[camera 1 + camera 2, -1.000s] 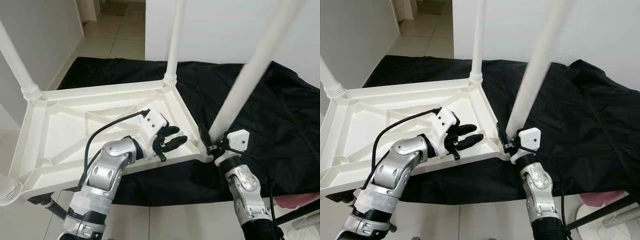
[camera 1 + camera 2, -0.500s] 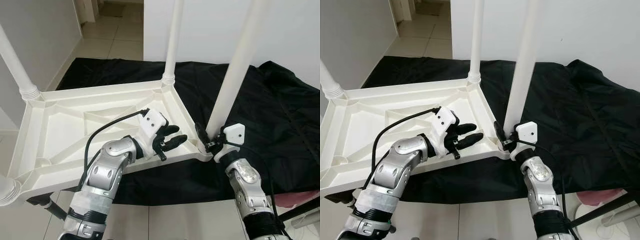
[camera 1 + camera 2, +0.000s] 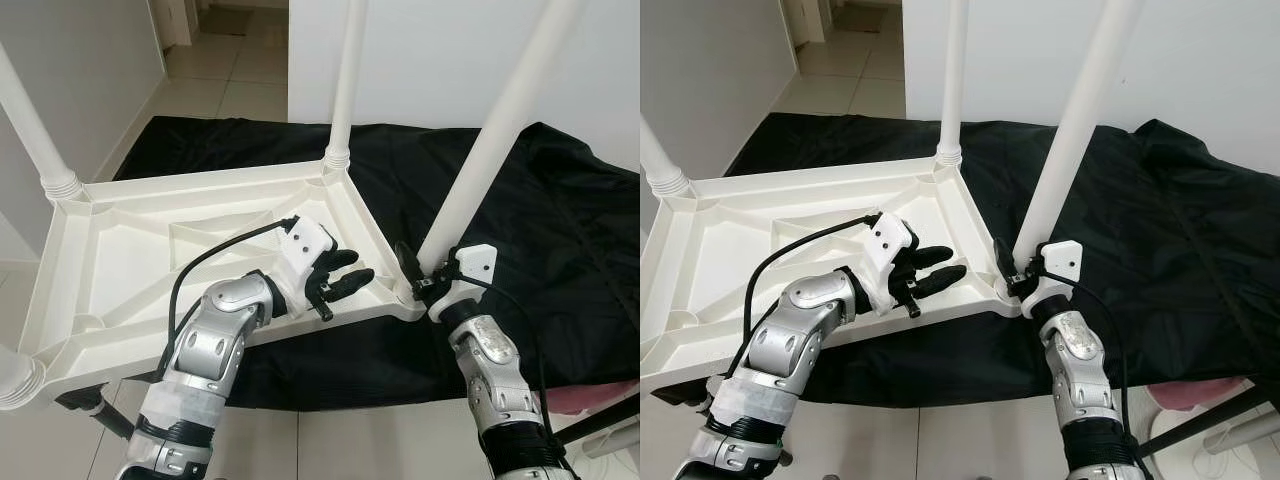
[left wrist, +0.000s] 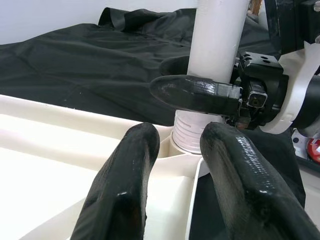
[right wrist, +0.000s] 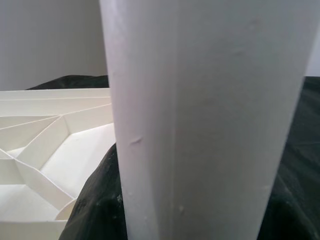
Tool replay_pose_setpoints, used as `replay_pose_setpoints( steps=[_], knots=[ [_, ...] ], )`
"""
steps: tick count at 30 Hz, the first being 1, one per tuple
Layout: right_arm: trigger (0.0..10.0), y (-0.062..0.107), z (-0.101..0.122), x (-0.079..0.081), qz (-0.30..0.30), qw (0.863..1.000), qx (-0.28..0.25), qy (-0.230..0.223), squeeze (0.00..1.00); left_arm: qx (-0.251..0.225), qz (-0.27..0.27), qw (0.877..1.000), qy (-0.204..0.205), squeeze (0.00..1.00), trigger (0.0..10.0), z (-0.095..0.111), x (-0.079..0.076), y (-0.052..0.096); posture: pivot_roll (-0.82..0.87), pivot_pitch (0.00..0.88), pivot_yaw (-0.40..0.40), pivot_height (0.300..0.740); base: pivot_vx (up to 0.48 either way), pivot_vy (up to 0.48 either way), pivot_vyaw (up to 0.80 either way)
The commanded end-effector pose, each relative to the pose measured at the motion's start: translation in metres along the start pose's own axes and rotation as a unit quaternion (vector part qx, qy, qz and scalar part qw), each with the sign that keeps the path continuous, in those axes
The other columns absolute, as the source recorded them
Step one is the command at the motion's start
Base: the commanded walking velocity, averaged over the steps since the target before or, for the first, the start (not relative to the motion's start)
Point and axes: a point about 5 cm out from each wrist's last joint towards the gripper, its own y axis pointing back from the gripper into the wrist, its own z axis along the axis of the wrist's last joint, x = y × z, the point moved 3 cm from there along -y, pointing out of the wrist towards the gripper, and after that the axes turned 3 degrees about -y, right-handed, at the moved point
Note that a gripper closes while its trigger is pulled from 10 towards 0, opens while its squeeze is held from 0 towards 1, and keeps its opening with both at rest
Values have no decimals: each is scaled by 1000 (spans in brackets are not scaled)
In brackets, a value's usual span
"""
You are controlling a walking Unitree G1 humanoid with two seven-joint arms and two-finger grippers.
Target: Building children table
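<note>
**Upturned white table, fourth leg in our right gripper**

No brand, label or writing is readable on any part.

The children's table top [image 3: 150, 250] lies upside down: smooth, glossy white moulded plastic, a rectangular tray shape with a raised rim and diagonal stiffening ribs across its underside. It rests on a crinkled black sheet [image 3: 560, 240] with a slight sheen, spread over a raised surface. Round white legs stand in ribbed collars at the corners: a far leg [image 3: 345, 80], a left leg [image 3: 30, 125], and the collar of a near-left leg [image 3: 15, 380].

Our right gripper [image 3: 425, 283] is clamped around the base of the fourth leg [image 3: 495, 130], a plain matte white tube. This leg tilts away to the right, with its lower end at the table top's near right corner socket. The left wrist view shows its ribbed end at the socket; how far in it sits, we cannot tell.

Our left gripper [image 3: 345, 275] hangs over the near right part of the table top, its two rounded glossy black fingers [image 4: 122, 190] apart and holding nothing, pointing toward that corner.

Room: pale glossy floor tiles [image 3: 240, 70], plain white walls [image 3: 440, 55], a doorway at the far left.
</note>
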Motion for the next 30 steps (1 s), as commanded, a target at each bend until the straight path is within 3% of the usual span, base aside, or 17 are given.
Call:
replay_pose_setpoints(
  steps=[1,3,5,9,13,18,30],
  knots=[
    [10000,10,-24,-3,-19,998,54,-13,0,5,75,997,-6,0,10000,1,14,1,-20,11,-23,740,0,0,0],
    [10000,9,-23,0,-40,998,54,15,0,5,75,997,-6,0,10000,1,14,1,-20,11,-23,740,0,0,0],
    [10000,9,-22,1,-56,997,54,15,0,5,75,997,-6,0,10000,1,13,1,-21,12,-24,740,0,0,0],
    [10000,8,-23,5,-121,991,54,1,0,4,76,997,-7,0,10000,1,13,1,-21,13,-30,740,0,0,0],
    [10000,6,-23,23,-175,983,50,-25,0,3,78,997,-6,0,10000,1,13,0,-12,9,-40,740,0,0,0],
    [10000,3,-19,36,-174,983,33,-47,0,2,81,997,-7,0,10000,1,13,1,-7,6,-48,740,0,0,0],
    [10000,9,-13,37,-167,985,25,-24,0,0,82,997,-8,0,10000,1,12,0,-12,0,-54,740,0,0,0]
  ],
)
